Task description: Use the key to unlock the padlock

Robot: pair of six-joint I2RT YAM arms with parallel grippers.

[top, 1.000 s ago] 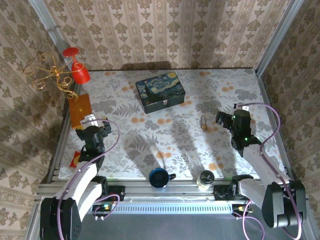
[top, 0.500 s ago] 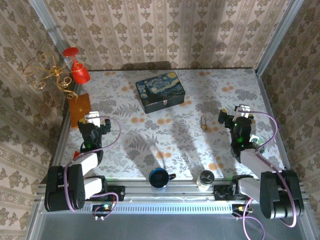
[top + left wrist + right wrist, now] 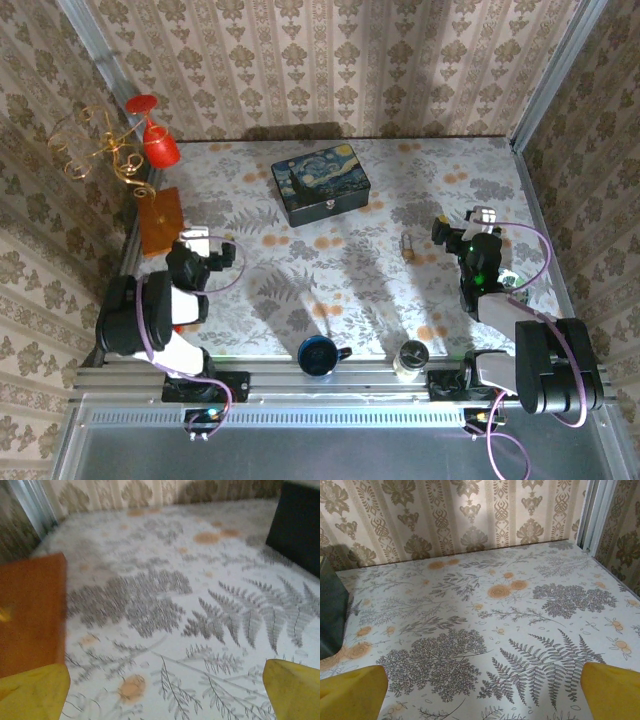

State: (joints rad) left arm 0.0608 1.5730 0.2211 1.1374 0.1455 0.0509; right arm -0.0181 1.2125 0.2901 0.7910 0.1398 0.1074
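Right of centre on the counter (image 3: 300, 290), padlock (image 3: 408, 246) sits on its own: tiny brassy body, thin shackle loop, too small to read whether it's locked. Nothing touching it.
Right jaws wide, yellow pads (image 3: 350, 690) at both lower corners of the wrist view, bare fern-print surface between them, nothing held. Right arm (image 3: 478, 262) is just right of the padlock, apart from it.
Left jaws also wide, pads (image 3: 295, 687) yellow, nothing held. A flat orange-brown sheet (image 3: 30, 610) lies just ahead on their left.
Painted tin (image 3: 321, 184): rectangular, glossy, swirl-sky lid, small metal clasp at front. Lid shut, contents hidden.
Near edge: blue mug (image 3: 320, 355), inside dark, can't tell contents; small jar (image 3: 411, 358) with dark lid on.
Far left corner: red goblet (image 3: 152, 130) tilted on a gold wire stand (image 3: 95, 150).
Versus a second ago: left gripper lower and a little to the side, right one barely moved. Padlock, tin, mug and jar haven't moved. Jaws as wide as before.
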